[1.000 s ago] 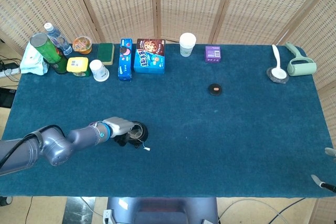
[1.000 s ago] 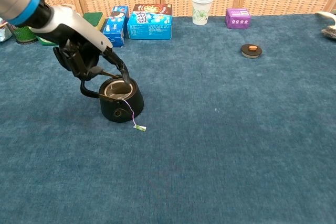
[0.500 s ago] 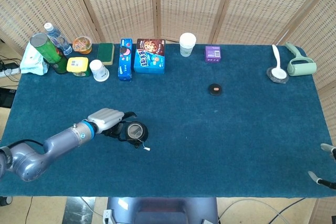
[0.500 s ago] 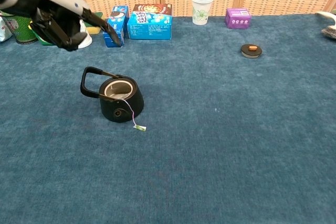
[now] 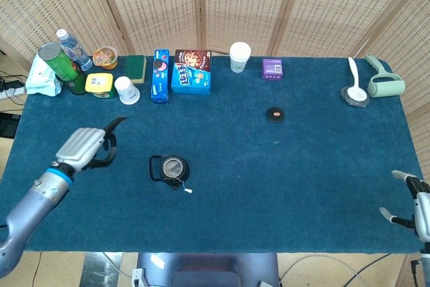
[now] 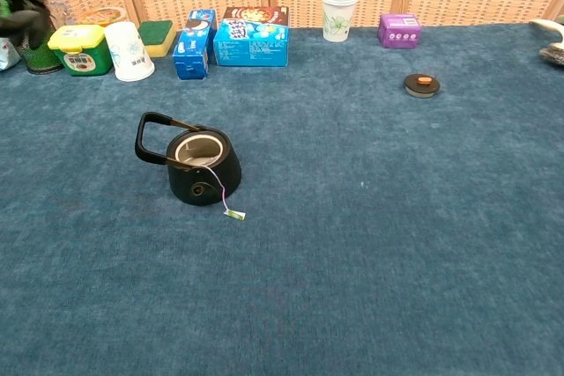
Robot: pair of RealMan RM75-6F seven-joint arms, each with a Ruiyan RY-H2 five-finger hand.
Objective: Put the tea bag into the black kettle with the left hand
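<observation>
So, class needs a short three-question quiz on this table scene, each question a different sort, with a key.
1. True or false: the left hand holds the black kettle.
2. Where does the tea bag's string hang? A) over the kettle's rim, B) on the white cup, C) on the purple box.
3. Fill in: the kettle's lid lies ____ the kettle.

Key: 1 false; 2 A; 3 apart from.

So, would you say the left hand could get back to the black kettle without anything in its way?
Probably yes: the left hand is open, apart from the kettle, with only bare cloth between them.
</observation>
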